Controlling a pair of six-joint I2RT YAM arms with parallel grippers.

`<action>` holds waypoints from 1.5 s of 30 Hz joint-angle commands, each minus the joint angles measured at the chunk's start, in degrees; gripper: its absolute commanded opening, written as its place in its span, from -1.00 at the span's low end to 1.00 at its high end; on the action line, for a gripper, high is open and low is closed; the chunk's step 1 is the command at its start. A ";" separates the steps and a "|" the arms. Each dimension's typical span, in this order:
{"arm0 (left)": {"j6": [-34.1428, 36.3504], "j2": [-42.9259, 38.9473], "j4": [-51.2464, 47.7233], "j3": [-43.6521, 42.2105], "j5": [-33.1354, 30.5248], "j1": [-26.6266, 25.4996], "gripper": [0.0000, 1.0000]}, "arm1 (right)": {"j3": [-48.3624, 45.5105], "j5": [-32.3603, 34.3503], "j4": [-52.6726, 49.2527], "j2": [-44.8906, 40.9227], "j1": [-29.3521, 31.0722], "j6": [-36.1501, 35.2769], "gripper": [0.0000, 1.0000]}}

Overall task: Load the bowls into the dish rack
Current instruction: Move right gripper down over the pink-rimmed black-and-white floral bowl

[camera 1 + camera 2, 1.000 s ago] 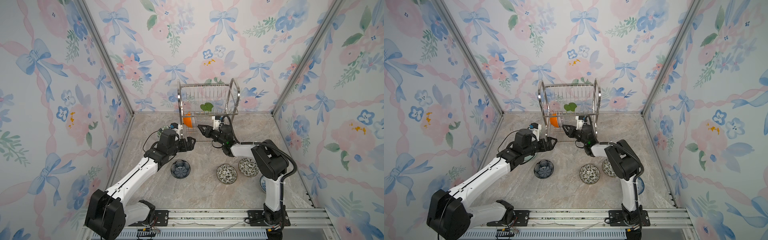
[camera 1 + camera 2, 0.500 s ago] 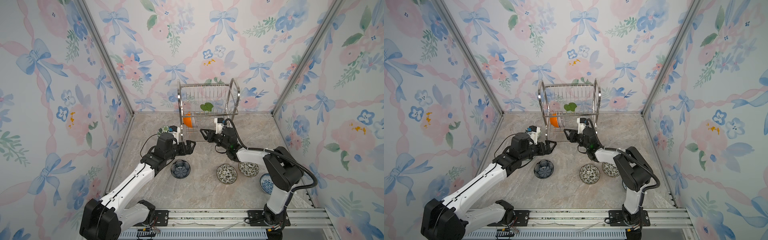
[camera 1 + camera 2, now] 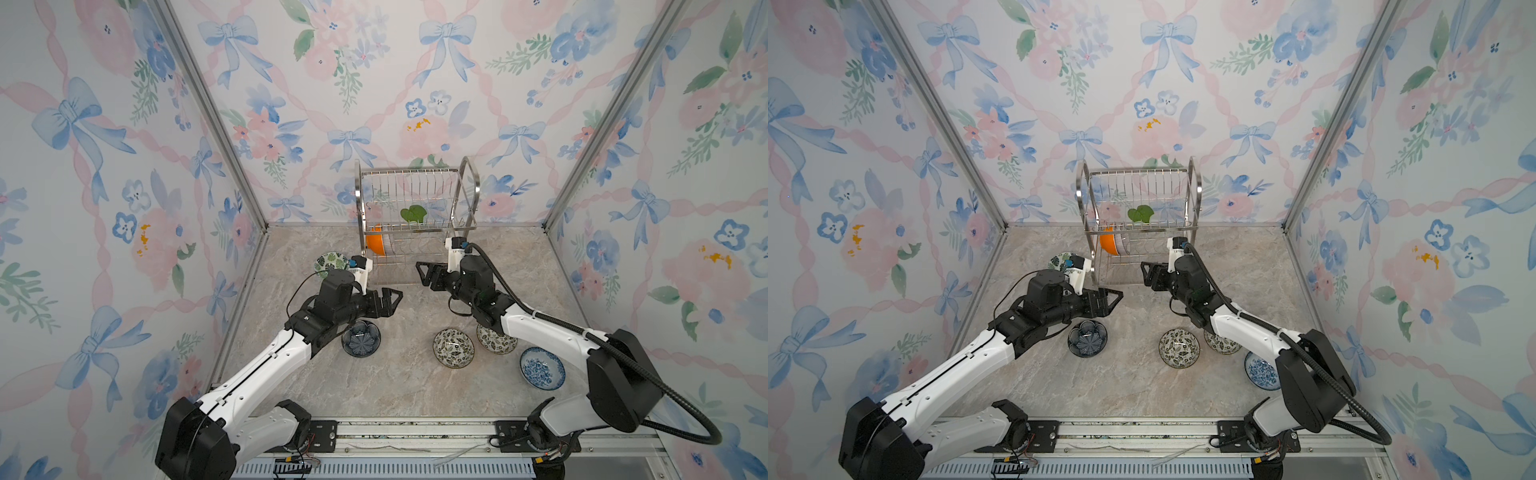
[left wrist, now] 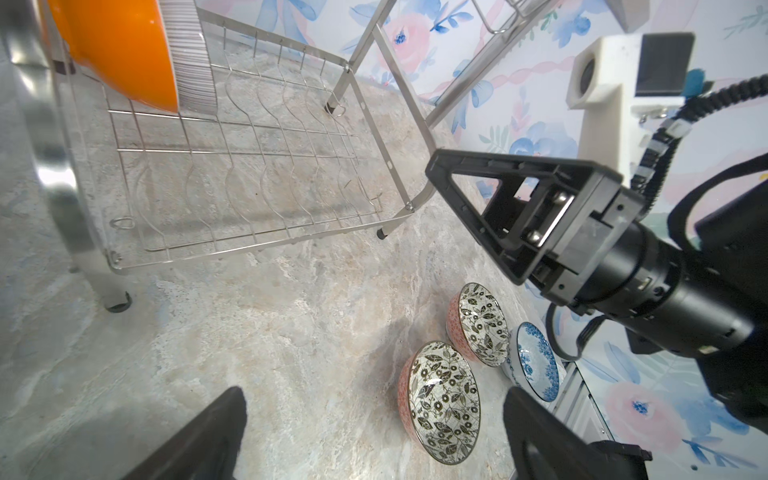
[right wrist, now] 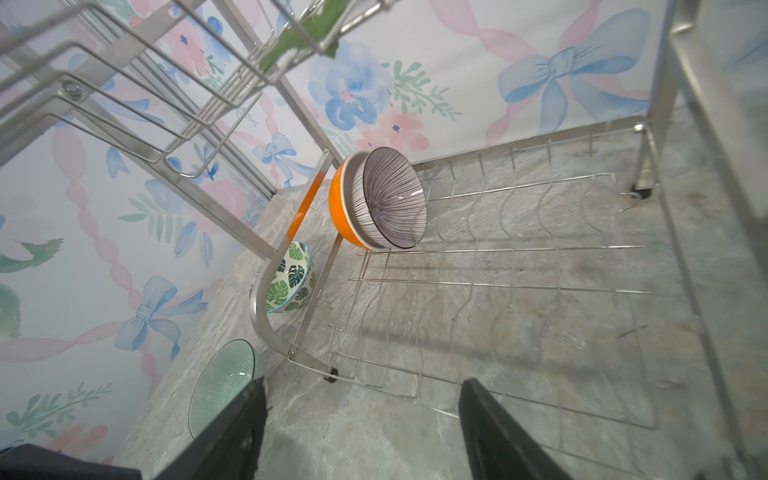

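Note:
The dish rack (image 3: pixel 415 199) (image 3: pixel 1138 195) stands at the back wall. On its lower tier an orange-outside bowl (image 5: pixel 343 212) stands on edge with the purple-lined bowl (image 5: pixel 392 203) nested against it. The green-leaf bowl (image 3: pixel 330 262) (image 5: pixel 291 278) sits on the floor left of the rack. Nearer the front lie the dark blue flower bowl (image 3: pixel 360 338), two black-white leaf bowls (image 3: pixel 453 348) (image 3: pixel 496 340) and the blue-white floral bowl (image 3: pixel 542 368). My left gripper (image 3: pixel 390 301) (image 4: pixel 374 399) hovers open and empty in front of the rack. Facing it, my right gripper (image 3: pixel 424 272) (image 5: pixel 363 384) is open and empty just before the lower tier.
A green leaf-shaped thing (image 3: pixel 413 214) lies on the rack's upper tier. In the right wrist view a pale green gridded bowl (image 5: pixel 222 382) rests on the floor by the rack's front leg. The rack's lower tier (image 4: pixel 257 166) has bare slots right of the two bowls.
My right gripper has opened wider and drawn back a little from the rack's lower tier, its elbow swinging right. My left gripper has shifted slightly toward the front.

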 commanded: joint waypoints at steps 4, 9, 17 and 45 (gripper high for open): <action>1.64 1.32 1.91 2.13 -1.23 -3.67 0.96 | -2.31 12.10 -19.05 -7.59 0.43 -1.66 0.92; 2.09 1.03 1.94 2.12 -1.45 -5.02 0.96 | -2.09 20.65 -31.81 -11.92 -0.15 3.15 0.93; 2.84 1.69 2.26 2.13 -3.41 -8.02 0.96 | -2.86 28.02 -48.50 -18.68 -3.74 11.60 0.93; 2.49 9.44 5.51 3.00 -3.04 -14.22 0.96 | -15.78 19.32 -36.05 -10.54 -4.90 16.34 0.82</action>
